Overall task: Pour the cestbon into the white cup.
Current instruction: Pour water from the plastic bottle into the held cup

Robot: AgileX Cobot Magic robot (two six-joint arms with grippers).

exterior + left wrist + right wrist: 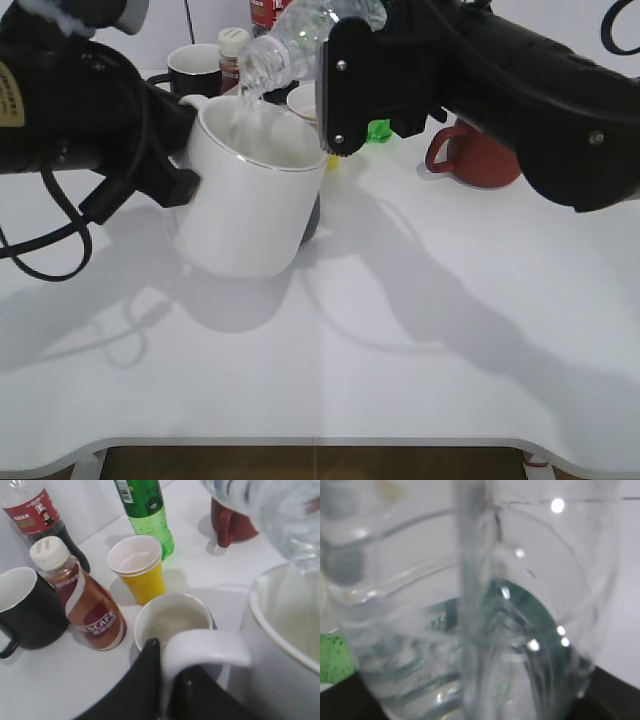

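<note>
Mid-pour on the white desk [420, 340]: the right pincer [345, 85] is clamped around the cestbon [300, 40], a clear ribbed plastic water bottle with no cap, holding it tipped steeply with its mouth down and to the left of the pincer, just above the rim of the white cup [250, 195], a large plain white ceramic mug narrowing toward its base. A stream of water appears to fall from the bottle mouth into the mug. The left pincer [167, 680] is closed on the mug's white handle [205, 647], holding the cup tilted toward the bottle, directly beside and right of that pincer. The right wrist view is filled with blurred clear plastic and a patch of the bottle's dark green label; no lettering there can be read. The pouring step looks under way; the next move likely calls for keeping the mouth over the rim, then righting the bottle as the cup fills. Beyond the left pincer stand a brown bottle marked "NESCAFE" [85, 600], a yellow paper cup [140, 570], a bright green soda bottle [147, 515], a black mug [25, 607], and a dark bottle with a red label [35, 512] whose writing is too small to read.
</note>
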